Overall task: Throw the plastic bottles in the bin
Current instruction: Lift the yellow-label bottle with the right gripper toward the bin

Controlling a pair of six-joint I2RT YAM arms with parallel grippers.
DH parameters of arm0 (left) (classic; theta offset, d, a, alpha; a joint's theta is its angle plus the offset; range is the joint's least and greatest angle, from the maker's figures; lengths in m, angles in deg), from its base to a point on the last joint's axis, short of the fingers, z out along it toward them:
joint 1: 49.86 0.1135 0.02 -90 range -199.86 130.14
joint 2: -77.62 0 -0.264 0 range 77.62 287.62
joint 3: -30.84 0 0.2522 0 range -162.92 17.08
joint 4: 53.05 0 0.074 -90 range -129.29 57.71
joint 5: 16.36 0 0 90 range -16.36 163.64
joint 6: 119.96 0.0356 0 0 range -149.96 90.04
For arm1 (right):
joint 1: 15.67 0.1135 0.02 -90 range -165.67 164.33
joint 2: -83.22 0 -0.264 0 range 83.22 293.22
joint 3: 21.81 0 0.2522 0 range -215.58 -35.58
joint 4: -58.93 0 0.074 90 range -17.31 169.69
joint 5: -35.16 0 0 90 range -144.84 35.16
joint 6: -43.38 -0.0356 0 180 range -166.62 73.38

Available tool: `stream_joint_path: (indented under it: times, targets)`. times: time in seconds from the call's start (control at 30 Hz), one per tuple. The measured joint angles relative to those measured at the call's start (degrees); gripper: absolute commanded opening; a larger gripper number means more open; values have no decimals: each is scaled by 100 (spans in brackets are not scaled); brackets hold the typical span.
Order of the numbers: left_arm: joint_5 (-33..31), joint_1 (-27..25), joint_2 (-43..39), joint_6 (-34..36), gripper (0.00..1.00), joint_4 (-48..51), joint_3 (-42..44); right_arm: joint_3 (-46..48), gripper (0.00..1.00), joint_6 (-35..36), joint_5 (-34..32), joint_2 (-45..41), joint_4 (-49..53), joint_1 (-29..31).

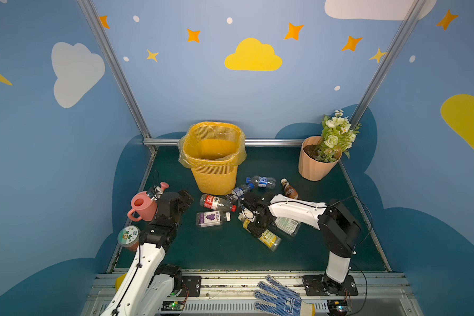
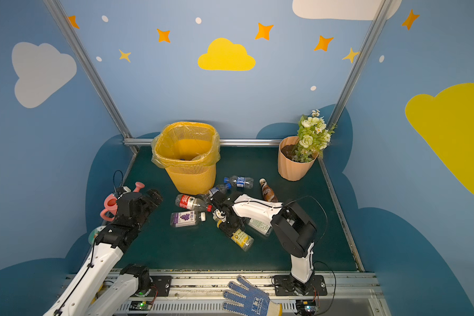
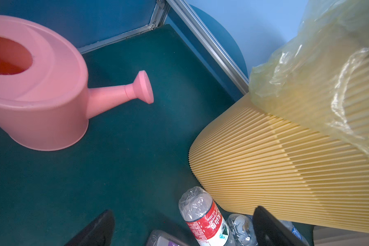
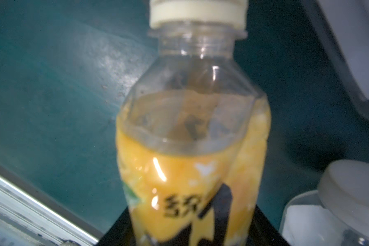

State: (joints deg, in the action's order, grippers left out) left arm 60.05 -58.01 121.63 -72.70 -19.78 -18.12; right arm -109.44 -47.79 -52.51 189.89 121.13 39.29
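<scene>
Several plastic bottles lie on the green mat in front of the yellow mesh bin [image 1: 214,177]: a red-label one [image 1: 215,202], a purple-label one [image 1: 211,219], two blue-cap ones [image 1: 262,181], a brown one [image 1: 290,189] and a white-label one [image 1: 288,225]. My right gripper [image 1: 255,229] reaches down over the yellow-label bottle [image 1: 270,238]. In the right wrist view its black jaws hug both sides of that bottle [image 4: 190,149]. My left gripper [image 1: 185,198] hovers open beside the watering can. Its fingers [image 3: 100,225] are well clear of the red-label bottle.
A pink watering can [image 1: 143,205] stands at the left edge, with a lidded cup [image 1: 128,236] nearer the front. A peach flower pot [image 1: 316,164] with flowers fills the back right corner. A blue-dotted glove [image 1: 279,298] rests on the front rail.
</scene>
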Motion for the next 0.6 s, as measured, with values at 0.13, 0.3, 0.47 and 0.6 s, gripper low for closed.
stream_joint_path:
  times: [0.13, 0.3, 0.47, 0.6]
  targets:
    - [2, 0, -4, -15, 100, 2, 76, -4, 54, -2, 52, -273, -66, -13]
    - [4, 2, -2, -37, 100, 2, 210, 28, 52, -2, 269, -1187, -468, -162]
    - [15, 4, 2, -72, 100, 4, 280, 295, 50, -55, 337, -2629, -1370, -629]
    - [28, 7, 4, -101, 100, 2, 310, 841, 50, -168, 195, -3829, -2667, -990]
